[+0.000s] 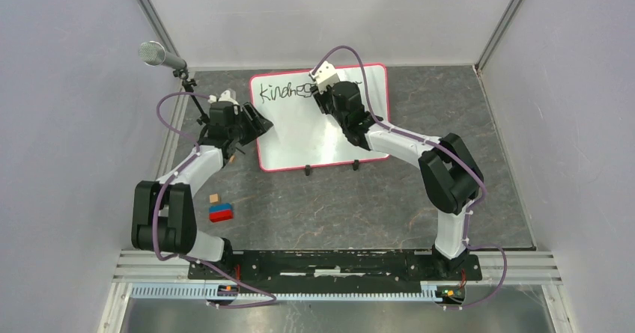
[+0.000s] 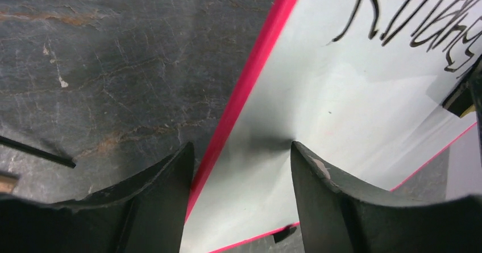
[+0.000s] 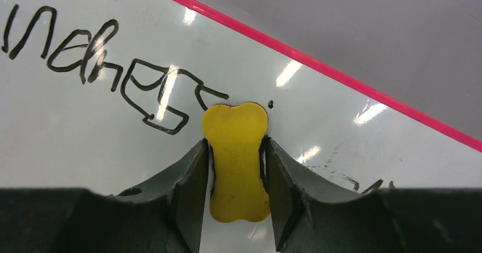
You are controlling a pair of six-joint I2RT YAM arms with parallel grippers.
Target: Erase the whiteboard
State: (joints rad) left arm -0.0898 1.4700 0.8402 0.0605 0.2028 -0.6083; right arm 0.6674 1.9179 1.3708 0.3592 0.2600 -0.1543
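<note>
The whiteboard (image 1: 299, 135) stands at a slant on the dark table, pink-rimmed, with black handwriting (image 1: 281, 91) along its far edge. My right gripper (image 1: 329, 92) is over the end of that writing. In the right wrist view its fingers (image 3: 236, 142) are shut on the waist of a yellow bone-shaped eraser (image 3: 236, 122), which rests on the whiteboard (image 3: 85, 150) just past the last letters (image 3: 153, 99). My left gripper (image 1: 262, 127) is at the board's left edge. In the left wrist view it (image 2: 241, 145) stands open astride the pink rim (image 2: 250, 77), one fingertip (image 2: 301, 150) over the whiteboard (image 2: 341, 105).
A microphone (image 1: 161, 55) on a thin black stand rises at the table's far left. A red and blue block (image 1: 221, 213) and a small tan block (image 1: 214, 197) lie near the left arm. Two black feet (image 1: 307, 171) stick out from the board's near edge. Grey walls enclose the table.
</note>
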